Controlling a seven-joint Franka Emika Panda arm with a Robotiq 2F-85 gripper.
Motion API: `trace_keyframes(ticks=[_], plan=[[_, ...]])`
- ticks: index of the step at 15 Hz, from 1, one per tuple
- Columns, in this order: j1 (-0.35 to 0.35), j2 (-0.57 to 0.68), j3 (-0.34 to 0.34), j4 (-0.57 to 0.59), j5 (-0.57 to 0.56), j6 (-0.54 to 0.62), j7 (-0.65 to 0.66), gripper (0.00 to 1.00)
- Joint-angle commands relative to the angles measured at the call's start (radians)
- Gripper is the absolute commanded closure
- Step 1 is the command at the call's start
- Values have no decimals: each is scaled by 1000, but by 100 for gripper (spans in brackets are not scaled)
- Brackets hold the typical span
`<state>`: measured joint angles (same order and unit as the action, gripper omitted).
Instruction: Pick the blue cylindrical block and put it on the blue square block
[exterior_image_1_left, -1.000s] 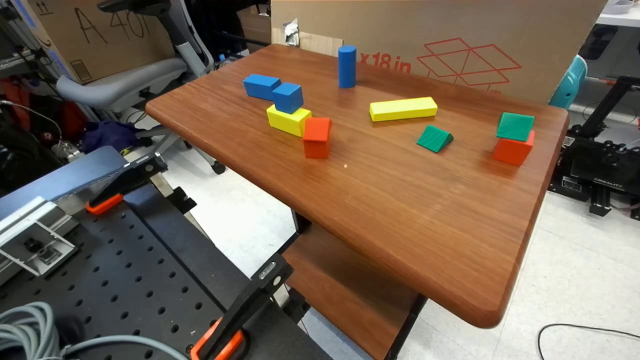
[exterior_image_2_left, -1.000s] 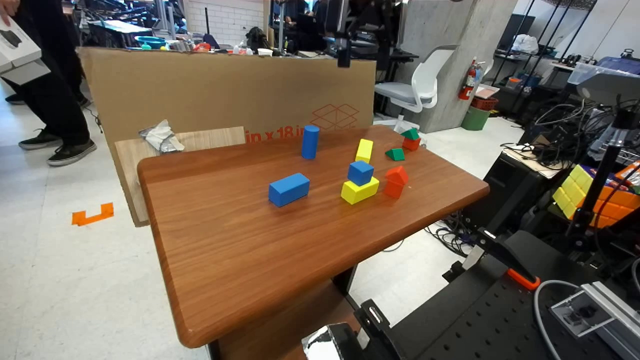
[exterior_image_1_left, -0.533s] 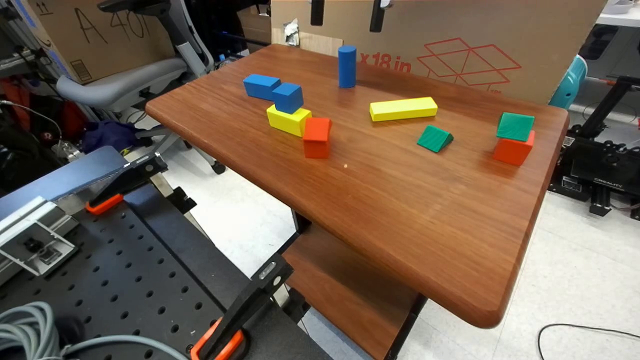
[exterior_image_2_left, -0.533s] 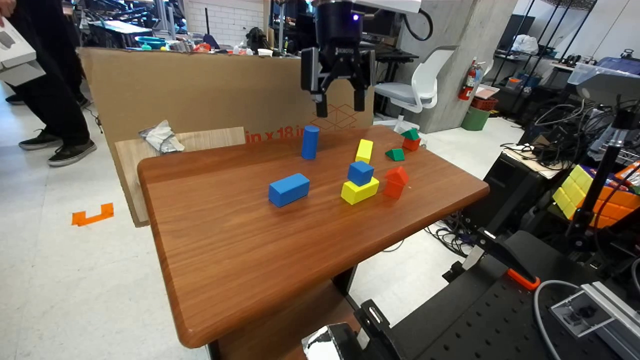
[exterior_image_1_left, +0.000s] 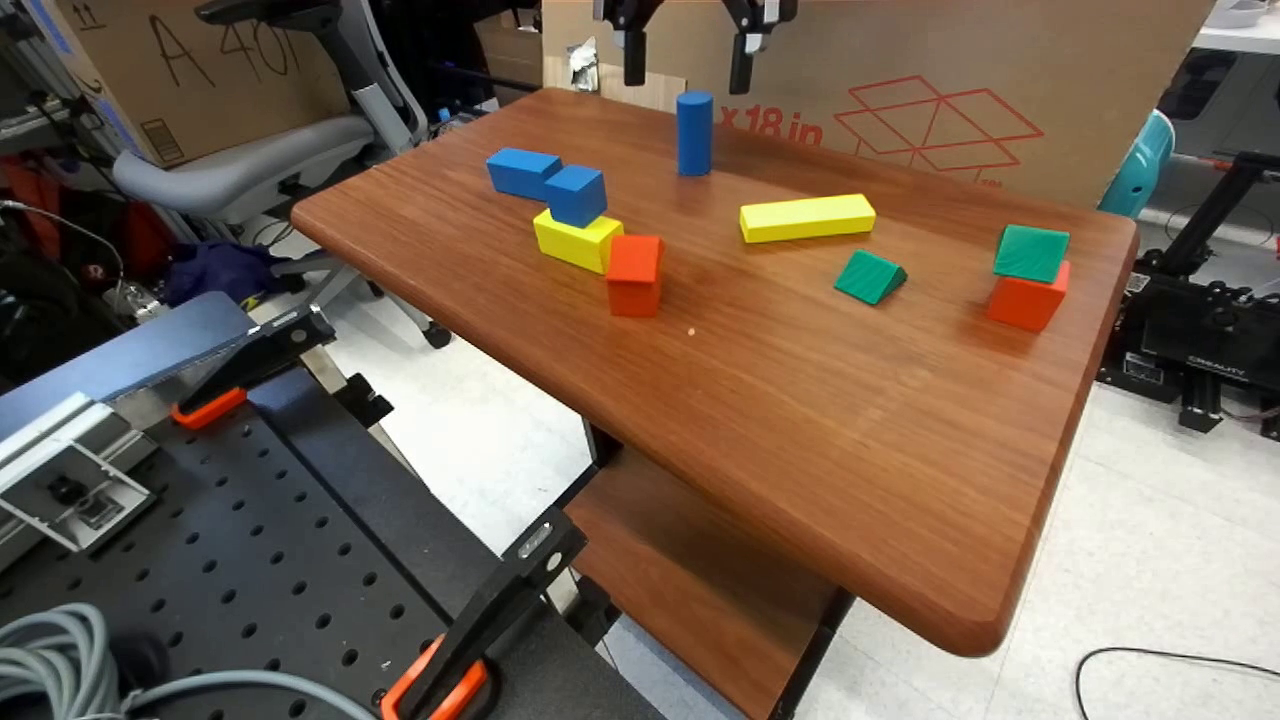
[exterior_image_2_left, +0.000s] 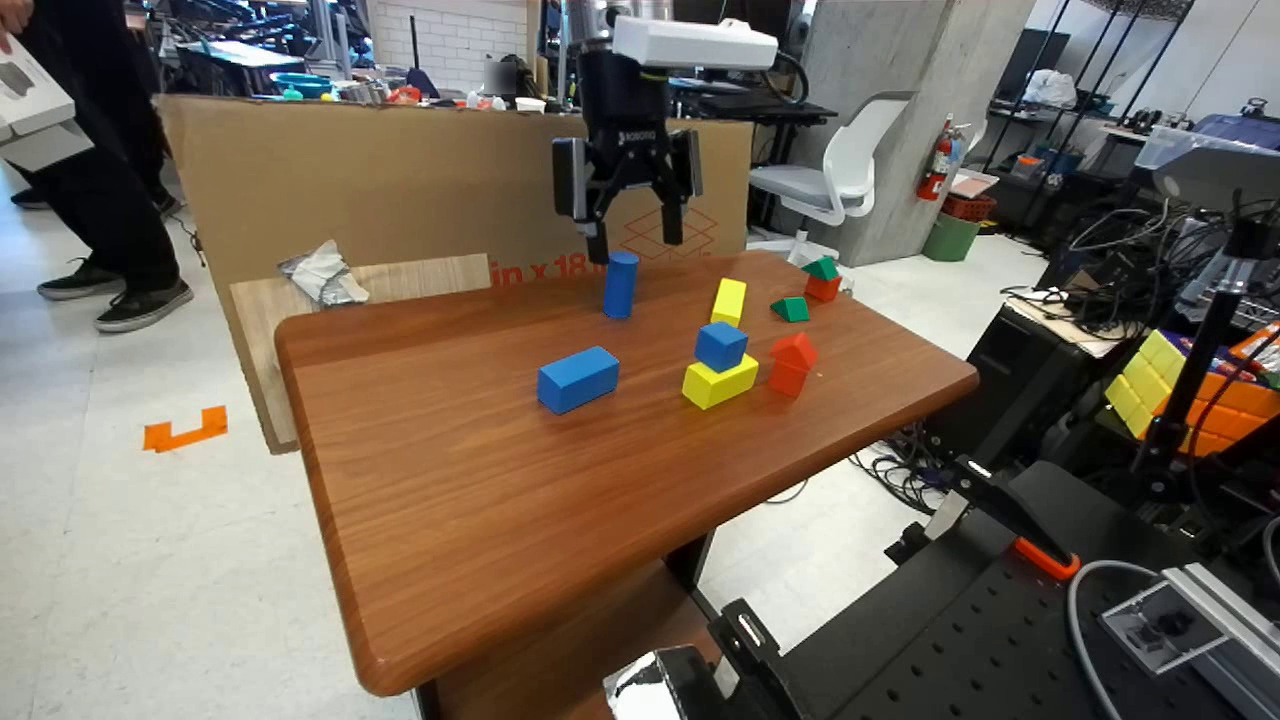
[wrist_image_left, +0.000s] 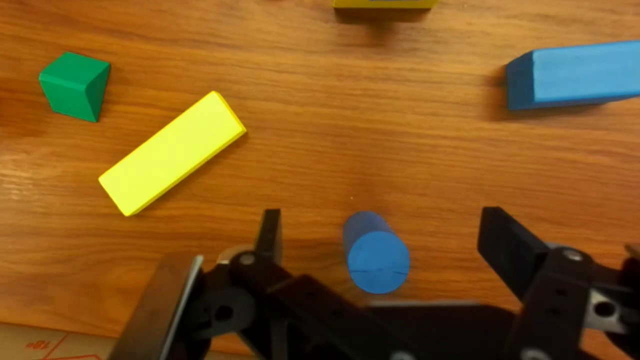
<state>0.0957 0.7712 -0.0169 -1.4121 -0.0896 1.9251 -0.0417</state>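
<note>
The blue cylindrical block (exterior_image_1_left: 694, 135) stands upright near the table's far edge; it also shows in an exterior view (exterior_image_2_left: 621, 287) and in the wrist view (wrist_image_left: 378, 262). The blue square block (exterior_image_1_left: 576, 195) sits on a yellow block (exterior_image_1_left: 578, 243); both also show in an exterior view, the blue square block (exterior_image_2_left: 721, 346) above the yellow block (exterior_image_2_left: 722, 383). My gripper (exterior_image_1_left: 687, 82) is open and empty, above the blue cylindrical block and apart from it. In the wrist view the cylinder's top lies between the gripper's fingers (wrist_image_left: 384, 215), about midway.
A flatter blue block (exterior_image_2_left: 578, 380) lies near the stack. Red blocks (exterior_image_1_left: 634, 277) stand beside the yellow block. A long yellow block (exterior_image_1_left: 807, 218), a green wedge (exterior_image_1_left: 870, 277) and a green-on-red stack (exterior_image_1_left: 1030, 275) are farther along. A cardboard sheet (exterior_image_2_left: 450, 190) stands behind the table.
My open gripper has come down into view from the top and moved over toward the blue cylindrical block. The blocks have not moved.
</note>
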Motion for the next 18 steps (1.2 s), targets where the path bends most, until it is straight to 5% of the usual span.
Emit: trace_keyframes(ticks=[1, 4, 5, 14, 18], plan=[[13, 63, -5, 80, -44, -3, 31, 0], [13, 85, -7, 102, -55, -17, 30, 0], [13, 89, -7, 105, -57, -16, 29, 25], [23, 103, -1, 127, -67, -23, 22, 88], [34, 71, 0, 113, -58, -51, 43, 92]])
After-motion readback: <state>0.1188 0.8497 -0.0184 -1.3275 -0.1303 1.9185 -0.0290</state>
